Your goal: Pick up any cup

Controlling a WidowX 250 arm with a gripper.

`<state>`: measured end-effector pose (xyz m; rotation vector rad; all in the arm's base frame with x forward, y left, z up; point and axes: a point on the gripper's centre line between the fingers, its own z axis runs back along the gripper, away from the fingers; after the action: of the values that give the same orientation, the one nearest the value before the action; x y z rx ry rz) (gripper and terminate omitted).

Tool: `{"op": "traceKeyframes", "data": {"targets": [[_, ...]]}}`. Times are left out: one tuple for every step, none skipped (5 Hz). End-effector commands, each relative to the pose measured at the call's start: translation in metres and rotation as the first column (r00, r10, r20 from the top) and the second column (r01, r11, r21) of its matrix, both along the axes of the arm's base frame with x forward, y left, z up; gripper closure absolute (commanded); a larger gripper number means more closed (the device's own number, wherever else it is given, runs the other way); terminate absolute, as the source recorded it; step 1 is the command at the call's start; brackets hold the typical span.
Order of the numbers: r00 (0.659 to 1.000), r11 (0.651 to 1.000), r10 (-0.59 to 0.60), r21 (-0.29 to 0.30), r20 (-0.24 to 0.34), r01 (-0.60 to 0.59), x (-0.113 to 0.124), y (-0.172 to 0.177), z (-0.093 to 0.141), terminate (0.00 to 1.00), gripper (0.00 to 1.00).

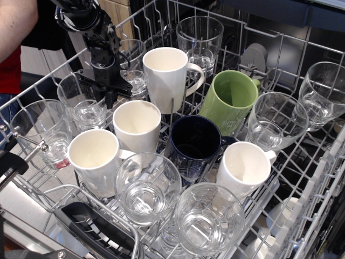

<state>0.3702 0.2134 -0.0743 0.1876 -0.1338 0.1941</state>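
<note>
The cup (pixel 77 108) is a clear straight-sided tumbler standing upright at the left of the dishwasher rack (pixel 302 210). My black gripper (pixel 103 95) comes down from the upper left. Its fingers stand close together over the cup's right rim, one inside the glass and one outside, pinching the wall. The cup still sits in the rack. More clear tumblers stand nearby: one at the far left (pixel 40 129), one just behind the gripper (pixel 135 75), and one at the back (pixel 199 38).
White mugs (pixel 167 73) (pixel 137 124) (pixel 94 156) (pixel 245 167), a green mug (pixel 232 100) and a navy mug (pixel 194 143) crowd the middle. Rounder clear glasses (pixel 148 189) (pixel 209 218) (pixel 275 121) (pixel 323 94) stand in front and right. A person's arm (pixel 16 24) is at the top left.
</note>
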Motion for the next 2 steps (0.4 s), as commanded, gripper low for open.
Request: {"op": "traceKeyframes", "data": {"targets": [[0.997,1.0,0.001,0.028,0.077,-0.003,0.028,0.006,0.055,0.0,1.0],[0.996,0.999,0.037,-0.005,0.077,-0.037,0.036,0.007,0.077,0.0,1.0]]}}
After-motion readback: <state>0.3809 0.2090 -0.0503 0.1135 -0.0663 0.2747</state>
